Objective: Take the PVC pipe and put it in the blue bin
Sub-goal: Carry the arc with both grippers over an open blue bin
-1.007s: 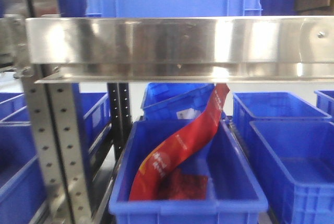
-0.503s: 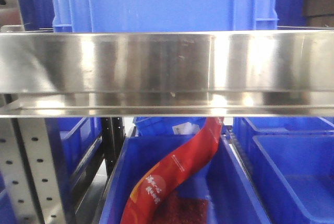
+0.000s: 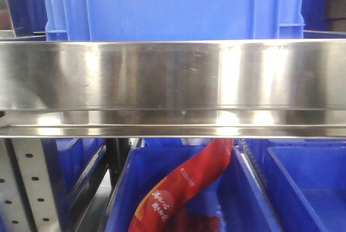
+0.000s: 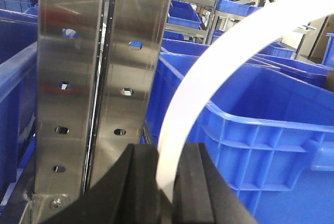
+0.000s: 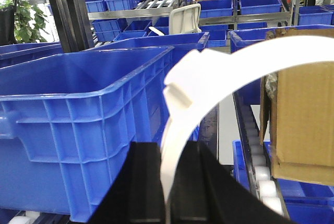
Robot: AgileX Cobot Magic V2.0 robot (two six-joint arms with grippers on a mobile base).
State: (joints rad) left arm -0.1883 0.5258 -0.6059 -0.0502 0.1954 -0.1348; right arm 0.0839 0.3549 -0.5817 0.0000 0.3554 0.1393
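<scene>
My left gripper (image 4: 167, 182) is shut and holds no pipe. My right gripper (image 5: 169, 182) is shut and holds no pipe either. A big blue bin (image 4: 261, 130) stands just right of the left gripper. Another big blue bin (image 5: 78, 104) stands left of the right gripper. Neither gripper nor any pipe shows in the front view.
A perforated steel upright (image 4: 78, 78) stands close on the left gripper's left. A cardboard box (image 5: 302, 119) sits on rollers (image 5: 261, 177) at the right. A steel shelf beam (image 3: 173, 80) fills the front view, with a blue crate (image 3: 173, 5) above and a bin holding a red bag (image 3: 184, 183) below.
In the front view the steel shelf beam has grown and dropped lower in the frame, and the bin with the red bag has slid toward the bottom edge.
</scene>
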